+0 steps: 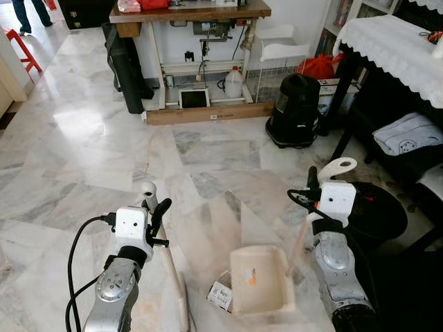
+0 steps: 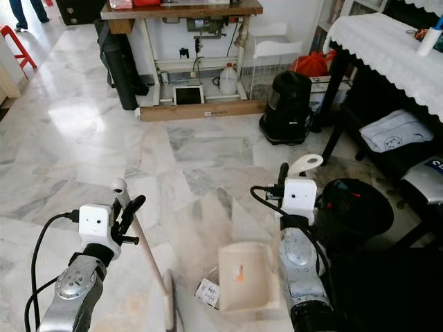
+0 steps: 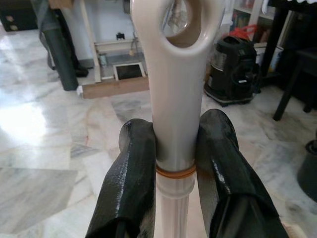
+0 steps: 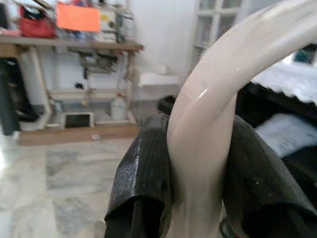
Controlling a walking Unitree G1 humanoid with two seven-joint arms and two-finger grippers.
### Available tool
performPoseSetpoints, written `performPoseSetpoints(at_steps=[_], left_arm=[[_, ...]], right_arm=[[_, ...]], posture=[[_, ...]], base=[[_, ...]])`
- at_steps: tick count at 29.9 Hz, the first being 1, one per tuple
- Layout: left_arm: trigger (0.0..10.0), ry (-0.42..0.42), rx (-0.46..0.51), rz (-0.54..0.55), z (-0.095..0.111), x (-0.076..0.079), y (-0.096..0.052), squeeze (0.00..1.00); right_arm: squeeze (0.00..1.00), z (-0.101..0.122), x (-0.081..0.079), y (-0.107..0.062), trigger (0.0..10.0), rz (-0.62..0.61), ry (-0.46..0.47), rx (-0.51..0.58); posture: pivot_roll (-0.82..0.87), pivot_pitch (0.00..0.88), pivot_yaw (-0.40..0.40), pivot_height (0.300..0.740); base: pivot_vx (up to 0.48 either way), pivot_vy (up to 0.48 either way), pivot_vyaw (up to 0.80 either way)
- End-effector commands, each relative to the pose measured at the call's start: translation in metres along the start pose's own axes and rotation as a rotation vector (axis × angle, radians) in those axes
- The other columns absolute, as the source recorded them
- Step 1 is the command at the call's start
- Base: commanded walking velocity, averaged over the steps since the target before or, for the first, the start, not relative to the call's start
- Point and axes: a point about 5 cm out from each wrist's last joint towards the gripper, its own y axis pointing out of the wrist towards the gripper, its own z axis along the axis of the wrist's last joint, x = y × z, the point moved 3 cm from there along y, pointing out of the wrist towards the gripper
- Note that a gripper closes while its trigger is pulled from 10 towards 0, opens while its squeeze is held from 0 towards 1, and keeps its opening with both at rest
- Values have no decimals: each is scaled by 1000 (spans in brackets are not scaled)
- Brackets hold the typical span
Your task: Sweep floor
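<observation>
Centrally, between the two arms, a cream dustpan [image 1: 259, 280] sits on the marble floor [image 1: 83, 138] with its tray open upward; inside it a small orange speck is visible, and nothing else can be made out in the tray. A small printed box lies against the dustpan's near-left corner, partly tucked under it.

Right gripper [image 4: 198, 163]: both black fingers [image 4: 143, 183] are closed tight against the curved cream dustpan handle [image 4: 208, 129], which rises between them and arches past the tips. From the head camera, the handle's looped end [image 1: 337, 167] stands just above this gripper, and the pan lies below and to its left.

Left gripper [image 3: 173, 163]: the fingers [image 3: 129, 183] are pressed to either side of the broom handle [image 3: 173, 99], gripping just above an orange ring; the handle's eyelet end stands directly beyond the fingertips. Its shaft [image 1: 169, 266] runs down from the gripper toward the floor, and the brush end is cut off at the frame's lower edge.

Well ahead of both grippers stand a wooden workbench [image 1: 190, 14], a black vacuum cleaner [image 1: 294, 111] and, to the right, a table with a white lace cloth [image 1: 394, 48]. A dark round object [image 1: 377, 211] beside the right gripper is hard to identify. A person's legs [image 1: 28, 14] are cut off at the far-left corner.
</observation>
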Motion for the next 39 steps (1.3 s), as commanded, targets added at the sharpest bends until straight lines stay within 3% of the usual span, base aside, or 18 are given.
performPoseSetpoints(at_steps=[1,9,20,39], left_arm=[[10000,8,40,-8,12,-4,1,0],[10000,2,38,-37,15,-4,1,0],[10000,50,91,47,27,-16,4,0],[10000,8,74,-39,25,-4,12,0]], right_arm=[[0,-1,3,-1,10000,-15,-8,7],[0,-15,6,-9,10000,-44,-36,-35],[0,-35,19,-20,10000,-106,-90,-95],[0,-56,20,-34,10000,-122,-128,-164]], posture=[[97,90,4,740],[104,101,15,740],[113,117,28,740],[120,122,33,740]], base=[[0,0,0],[0,0,0],[0,0,0],[0,0,0]])
